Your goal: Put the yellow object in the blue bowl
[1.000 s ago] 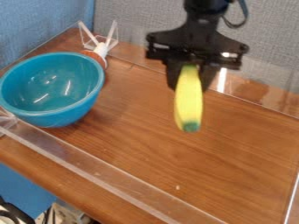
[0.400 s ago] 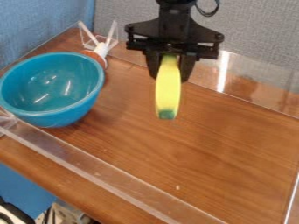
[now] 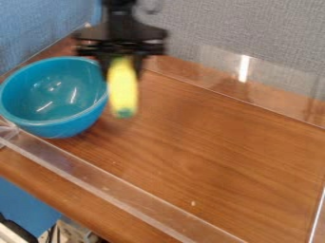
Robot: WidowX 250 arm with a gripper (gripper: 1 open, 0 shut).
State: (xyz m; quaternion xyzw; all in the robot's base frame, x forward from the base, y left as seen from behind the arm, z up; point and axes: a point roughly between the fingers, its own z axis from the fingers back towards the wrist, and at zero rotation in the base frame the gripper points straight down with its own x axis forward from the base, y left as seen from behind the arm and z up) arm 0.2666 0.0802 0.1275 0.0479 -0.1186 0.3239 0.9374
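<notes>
The yellow object (image 3: 124, 88), a banana-like piece, hangs upright and blurred from my gripper (image 3: 122, 63), which is shut on its upper end. It is in the air above the wooden table, just right of the blue bowl (image 3: 51, 95). The teal-blue bowl stands at the table's left end and has nothing in it. The banana's lower tip sits level with the bowl's right rim, close beside it; whether they touch I cannot tell.
The wooden table top (image 3: 216, 142) is enclosed by low clear plastic walls (image 3: 102, 195), the nearest one along the front edge. A blue-grey wall stands behind. An orange and white item that stood behind the bowl is now hidden by the arm.
My gripper has carried the yellow object leftward across the table, from the middle right to beside the bowl's right rim. The bowl has not moved.
</notes>
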